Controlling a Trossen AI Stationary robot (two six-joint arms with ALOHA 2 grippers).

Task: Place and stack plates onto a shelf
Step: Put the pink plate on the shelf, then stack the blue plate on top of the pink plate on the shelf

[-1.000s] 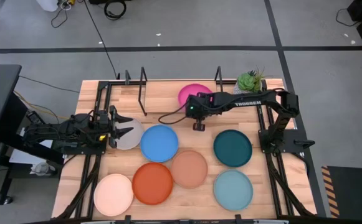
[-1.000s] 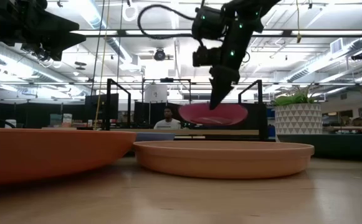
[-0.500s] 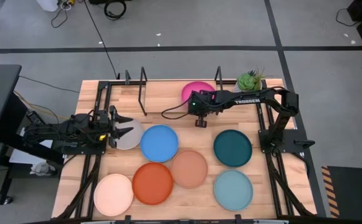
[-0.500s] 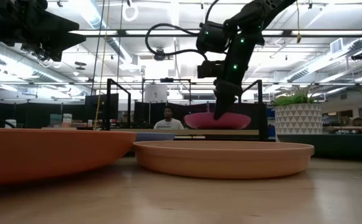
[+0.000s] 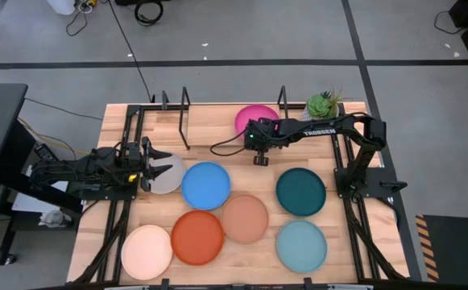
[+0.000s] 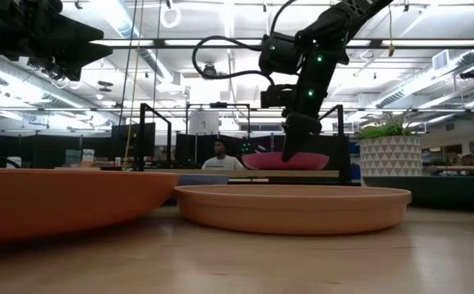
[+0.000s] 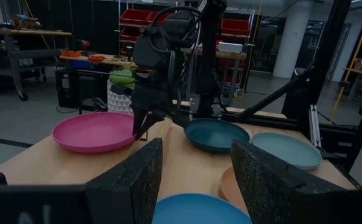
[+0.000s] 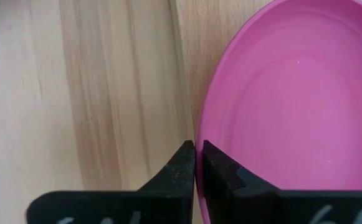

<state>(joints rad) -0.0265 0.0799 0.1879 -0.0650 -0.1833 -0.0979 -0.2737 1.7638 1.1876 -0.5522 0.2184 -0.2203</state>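
High view, right end effector [image 5: 258,160] pinching pink plate [image 5: 254,118] rim, plate partly hidden, left end effector [image 5: 155,165] open.

high cam straight down; low cam table-level; both show pink plate [image 5: 255,119]

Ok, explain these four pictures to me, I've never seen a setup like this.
Two dark robot arms work at a wooden table. One picture looks straight down, one looks level from the tabletop, and two come from cameras on the wrists. The right tool pinches the rim of a pink plate lying on the shelf at the far edge. The left tool waits open over a grey-white plate. Six more plates lie on the table, the blue plate among them. A potted plant stands in the corner.
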